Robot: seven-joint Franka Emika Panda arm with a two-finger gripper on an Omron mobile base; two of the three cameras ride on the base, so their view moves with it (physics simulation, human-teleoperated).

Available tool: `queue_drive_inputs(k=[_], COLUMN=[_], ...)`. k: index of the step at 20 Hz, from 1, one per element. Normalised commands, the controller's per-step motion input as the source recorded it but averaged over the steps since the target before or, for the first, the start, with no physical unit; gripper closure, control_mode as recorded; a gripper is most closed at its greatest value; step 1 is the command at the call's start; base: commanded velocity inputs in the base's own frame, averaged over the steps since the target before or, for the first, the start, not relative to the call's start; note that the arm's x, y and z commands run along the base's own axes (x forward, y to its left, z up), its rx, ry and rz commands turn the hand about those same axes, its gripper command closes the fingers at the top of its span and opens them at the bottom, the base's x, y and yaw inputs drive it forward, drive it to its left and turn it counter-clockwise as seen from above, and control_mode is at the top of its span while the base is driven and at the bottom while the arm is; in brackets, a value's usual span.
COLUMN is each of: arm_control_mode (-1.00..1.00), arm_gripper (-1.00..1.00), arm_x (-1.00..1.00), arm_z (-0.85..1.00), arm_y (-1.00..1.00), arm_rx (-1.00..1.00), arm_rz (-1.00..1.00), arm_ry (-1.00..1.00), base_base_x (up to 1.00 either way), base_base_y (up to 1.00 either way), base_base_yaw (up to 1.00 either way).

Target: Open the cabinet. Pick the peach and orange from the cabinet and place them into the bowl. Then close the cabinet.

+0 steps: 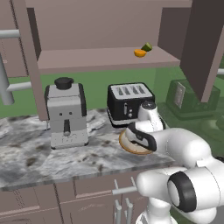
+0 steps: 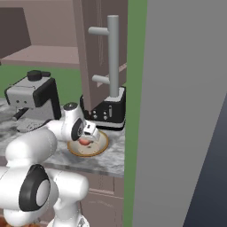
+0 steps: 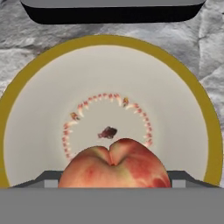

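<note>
Half of peach (image 3: 114, 164) cut off between pincer (image 3: 114, 177) tips over bowl (image 3: 26, 87); grip unclear.

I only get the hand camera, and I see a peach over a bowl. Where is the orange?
Observer: The orange sits up on the cabinet shelf, beside a dark green fruit.
Operator: Is the cabinet shut?
Observer: No, both doors stand open; the right door swings out toward us.
Operator: What's near the bowl?
Observer: A grey coffee machine stands on the counter, left of the black toaster behind the bowl.
</note>
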Motion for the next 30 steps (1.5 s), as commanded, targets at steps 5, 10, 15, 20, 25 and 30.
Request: queue_drive_inputs(k=[5, 10, 15, 20, 25, 30], arm_control_mode=[-1.00, -1.00, -1.00, -1.00, -1.00, -1.00], arm_gripper=[1.00, 1.00, -1.00, -1.00, -1.00, -1.00], arm_x=[0.16, 0.23, 0.03, 0.00, 0.00, -0.01], arm_z=[-0.12, -0.15, -0.08, 0.00, 0.10, 0.47], arm_y=[-0.10, -0.02, 0.00, 0.00, 0.00, 0.00], arm_rx=[0.00, 0.00, 0.00, 0.00, 0.00, 0.00], arm_rz=[0.00, 0.00, 0.00, 0.00, -0.01, -0.02], arm_ry=[0.00, 0.00, -0.03, 0.00, 0.00, -0.04], base_base_x=[0.00, 0.00, 0.00, 0.00, 0.00, 0.00], base_base_y=[0.00, 0.00, 0.00, 0.00, 0.00, 0.00], base_base_yaw=[0.00, 0.00, 0.00, 0.00, 0.00, 0.00])
